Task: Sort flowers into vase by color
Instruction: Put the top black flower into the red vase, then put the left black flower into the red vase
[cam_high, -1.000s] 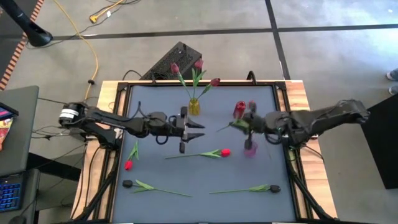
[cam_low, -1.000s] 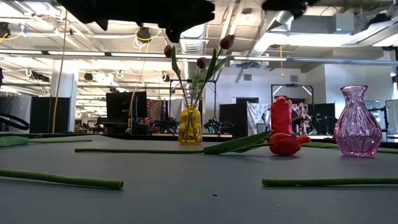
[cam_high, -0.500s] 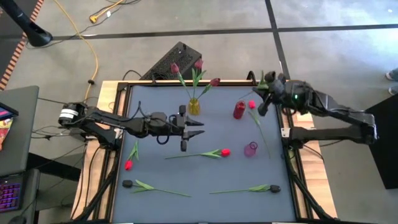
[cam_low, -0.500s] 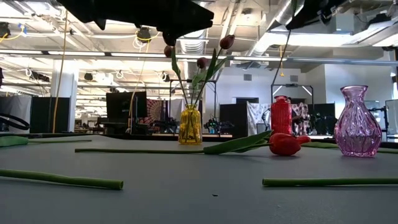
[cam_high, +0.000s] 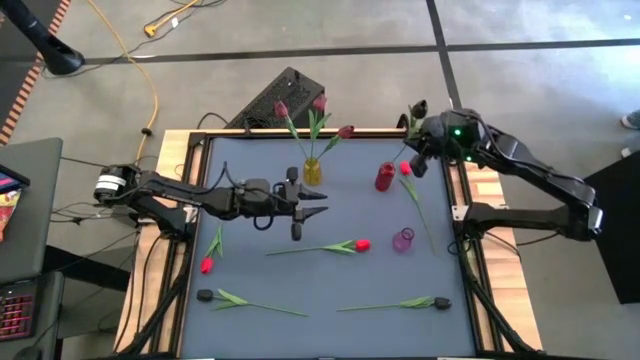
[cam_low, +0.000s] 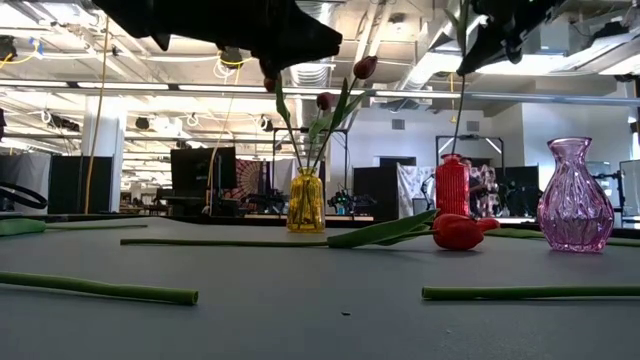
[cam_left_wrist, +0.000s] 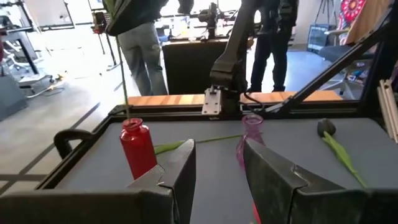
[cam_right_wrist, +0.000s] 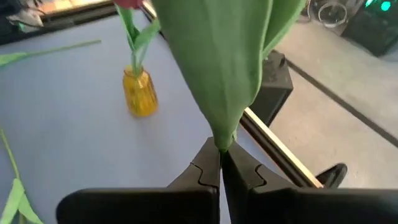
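Right claw (cam_high: 418, 112) has moved to far right, clenched on a black flower (cam_high: 405, 169); stem hangs upright, tip over red vase (cam_high: 384, 178). Left claw (cam_high: 312, 207) half-open, empty.

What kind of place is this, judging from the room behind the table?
Probably a robotics lab or workshop: bare ceiling pipes above, a monitor on a bench in the background, and a cable across the concrete floor.

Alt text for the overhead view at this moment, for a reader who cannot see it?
The right gripper holds a black tulip above the red vase at the table's far right. The left gripper hovers, fingers apart, mid-table near a yellow vase of maroon tulips; five more tulips lie flat.
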